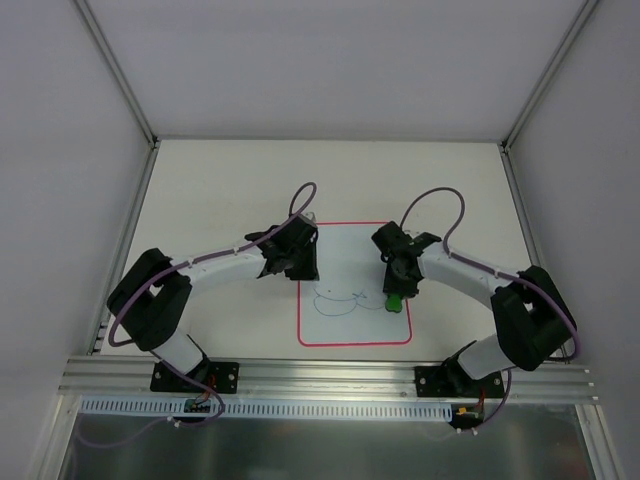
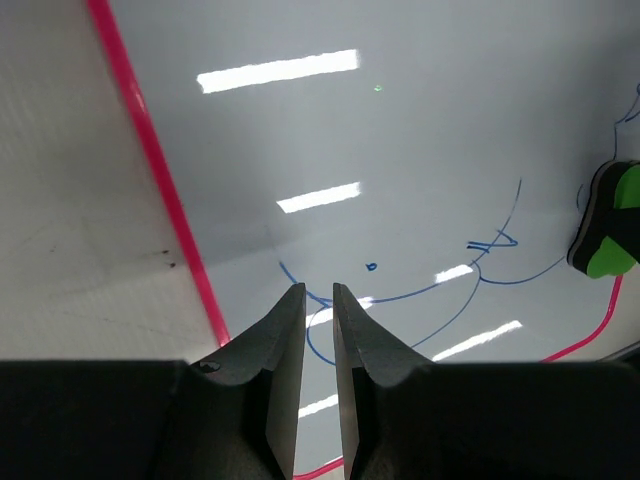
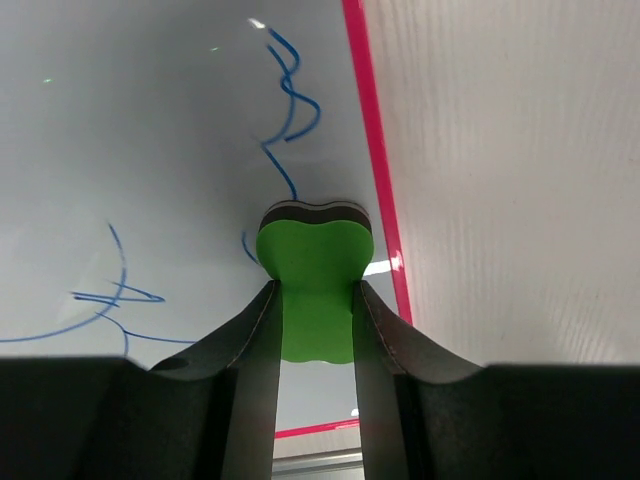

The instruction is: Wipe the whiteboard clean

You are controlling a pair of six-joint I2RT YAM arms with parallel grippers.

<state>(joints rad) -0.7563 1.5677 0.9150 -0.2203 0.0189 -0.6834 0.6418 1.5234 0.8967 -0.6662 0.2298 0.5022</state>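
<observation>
The whiteboard [image 1: 350, 255] lies flat on the table, white with a red-pink border, and bears blue scribbles [image 1: 345, 300] on its near half. My right gripper [image 1: 396, 290] is shut on the green eraser [image 1: 394, 300] and holds its dark felt side down on the board near the right border. The right wrist view shows the eraser [image 3: 315, 250] between my fingers, with blue lines [image 3: 290, 90] beyond it. My left gripper [image 1: 297, 265] is at the board's left edge, its fingers almost together and empty [image 2: 318, 290]. The left wrist view shows the scribbles [image 2: 480, 270] and the eraser [image 2: 620, 225].
The white table [image 1: 220, 190] extends around the board on all sides. Grey enclosure walls stand at the back and both sides. An aluminium rail [image 1: 330, 375] with the arm bases runs along the near edge.
</observation>
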